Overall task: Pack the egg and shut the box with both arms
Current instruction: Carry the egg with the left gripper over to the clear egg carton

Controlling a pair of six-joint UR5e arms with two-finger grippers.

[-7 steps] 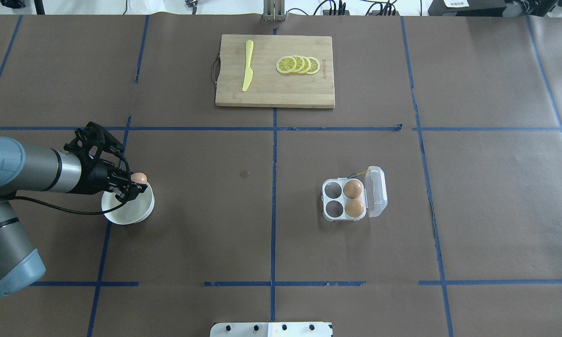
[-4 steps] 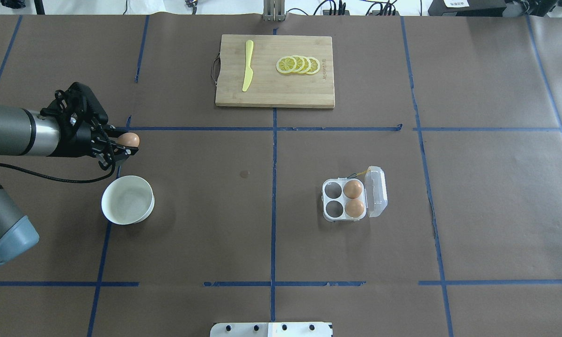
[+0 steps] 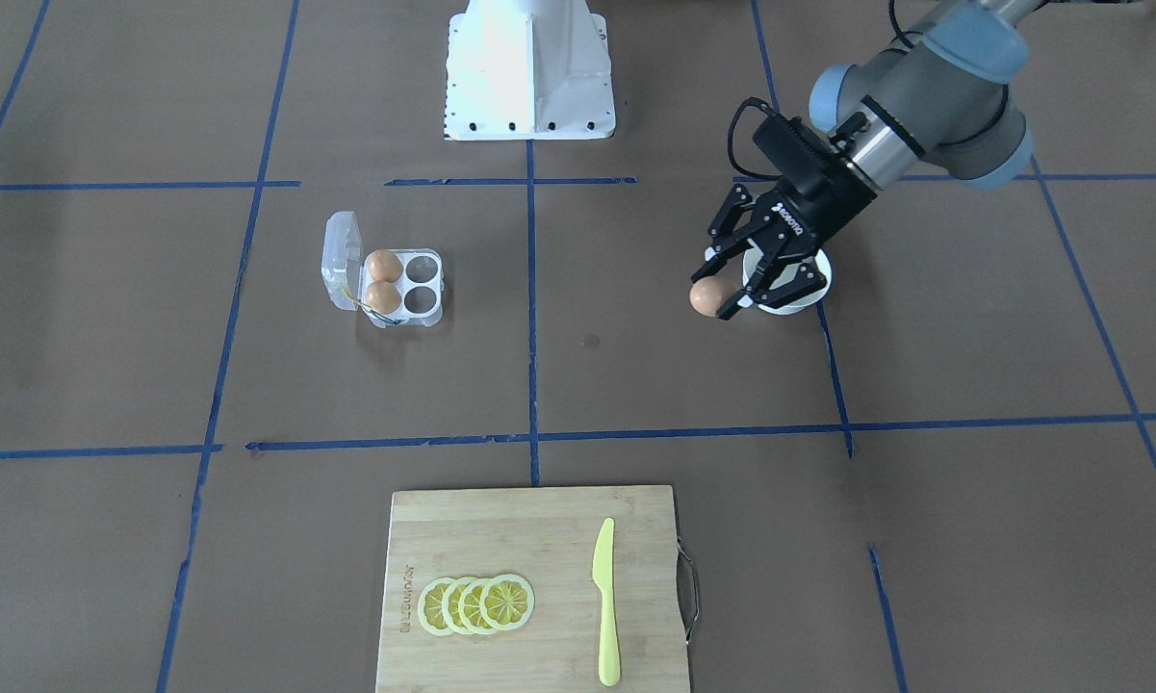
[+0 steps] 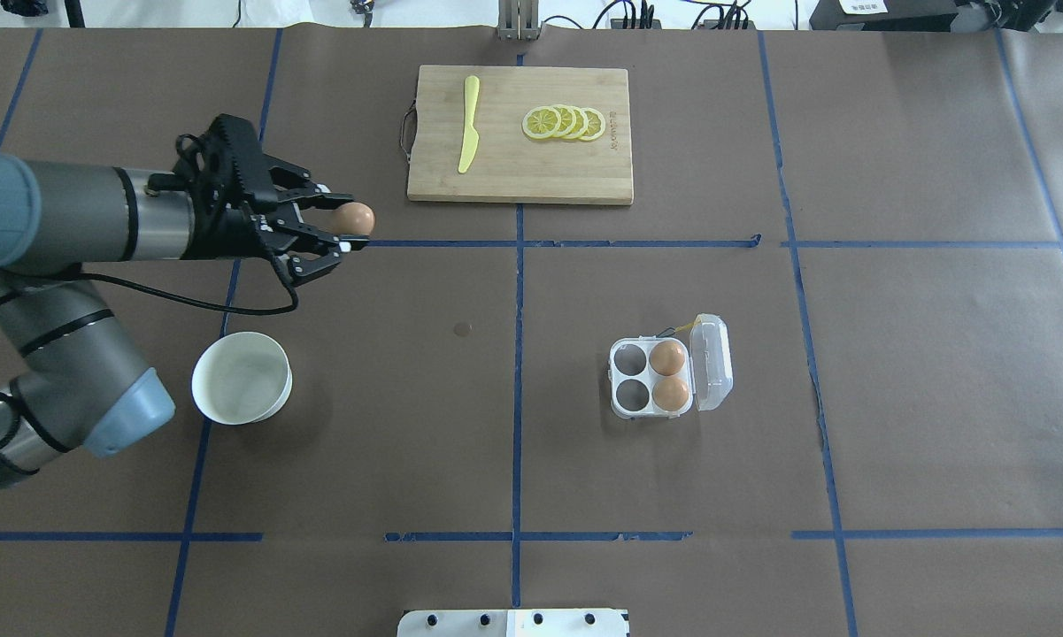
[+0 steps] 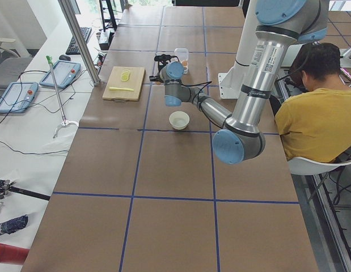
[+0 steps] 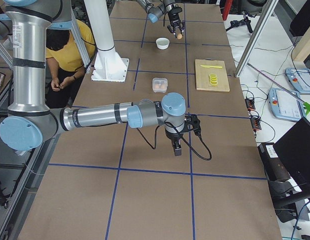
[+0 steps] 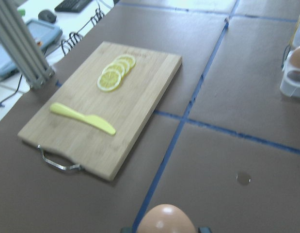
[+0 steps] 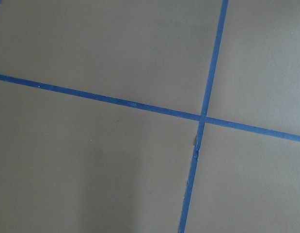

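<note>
Right gripper: only my side camera catches it; I can't tell how its jaws stand.
Bowl: white, at 7 o'clock of the egg.
Box: lid open, two eggs in the lid-side cells, at 4 o'clock, well apart.
Left gripper: fingers pinched on the egg, up in the air.
Cutting board: 2 o'clock of the egg.

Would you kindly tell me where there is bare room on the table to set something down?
Bare in the overhead view: the wide stretch between the white bowl and the box, and everything right of the box. Crowded: the cutting board, with its knife and lemon slices.
</note>
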